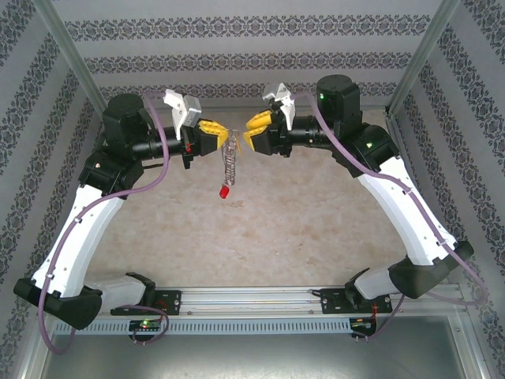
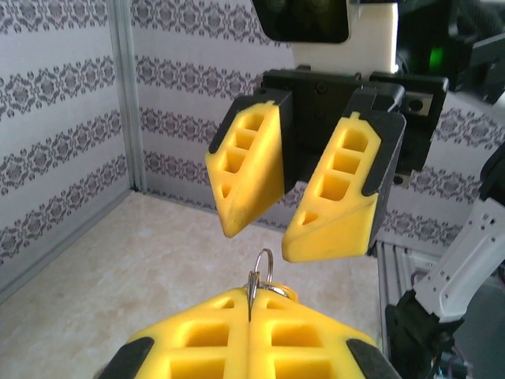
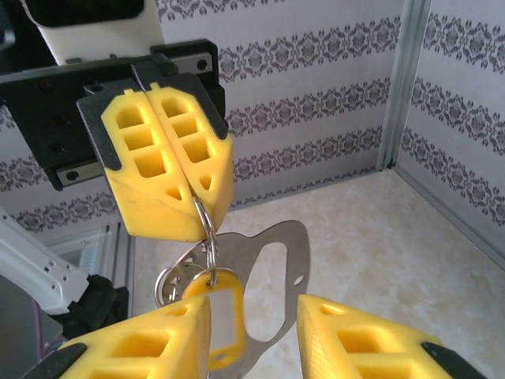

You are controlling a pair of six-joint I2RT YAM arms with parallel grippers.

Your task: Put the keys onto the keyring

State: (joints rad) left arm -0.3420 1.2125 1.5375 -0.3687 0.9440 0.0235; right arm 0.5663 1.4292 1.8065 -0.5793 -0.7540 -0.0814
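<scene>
My left gripper is shut on a thin split ring, held in the air above the table. From that ring hang the keyring's grey metal loop, the keys' yellow tag, a silvery chain and a small red tag. I cannot make out the key's dark metal part. My right gripper faces the left one at close range, open. In the right wrist view its fingers straddle the grey loop, the left finger beside the yellow tag, with a clear gap to the other finger.
The beige tabletop lies well below both grippers. Patterned walls and metal corner posts enclose the back and sides. A rail with both arm bases runs along the near edge.
</scene>
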